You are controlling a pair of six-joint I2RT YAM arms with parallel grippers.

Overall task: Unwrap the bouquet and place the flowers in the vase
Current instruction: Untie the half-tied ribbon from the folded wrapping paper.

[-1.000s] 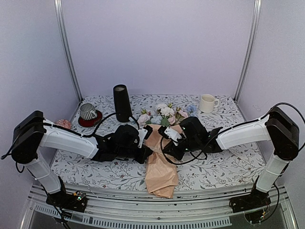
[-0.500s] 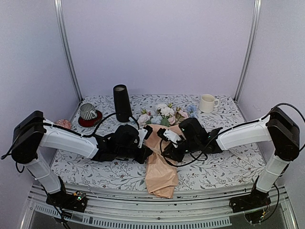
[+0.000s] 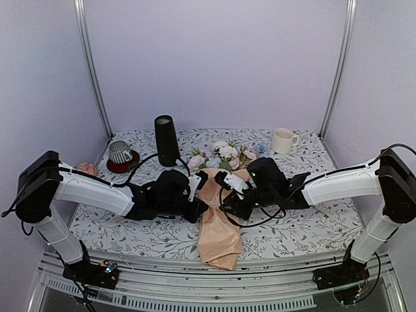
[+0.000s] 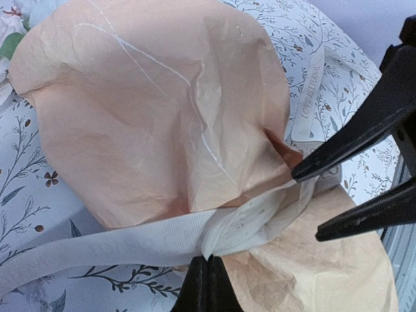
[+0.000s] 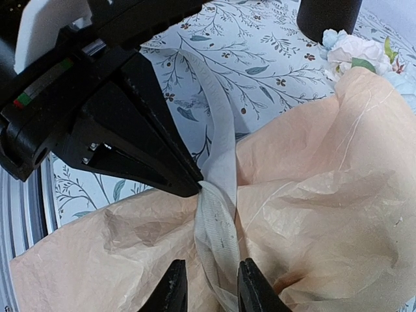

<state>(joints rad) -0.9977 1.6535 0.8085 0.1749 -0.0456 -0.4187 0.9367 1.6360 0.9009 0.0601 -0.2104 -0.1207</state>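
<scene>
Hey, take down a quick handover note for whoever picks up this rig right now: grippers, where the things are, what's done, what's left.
The left gripper is shut on the ribbon around the bouquet.
The right gripper is open, with a finger on either side of the same ribbon.
The bouquet lies mid-table, with the flowers pointing away from the arms.
The vase stands upright at the back left, with no flowers in it.
Done: nothing yet; the ribbon and paper are on.
Left: pull the ribbon free, open the paper, and put the flowers in the vase.
</scene>
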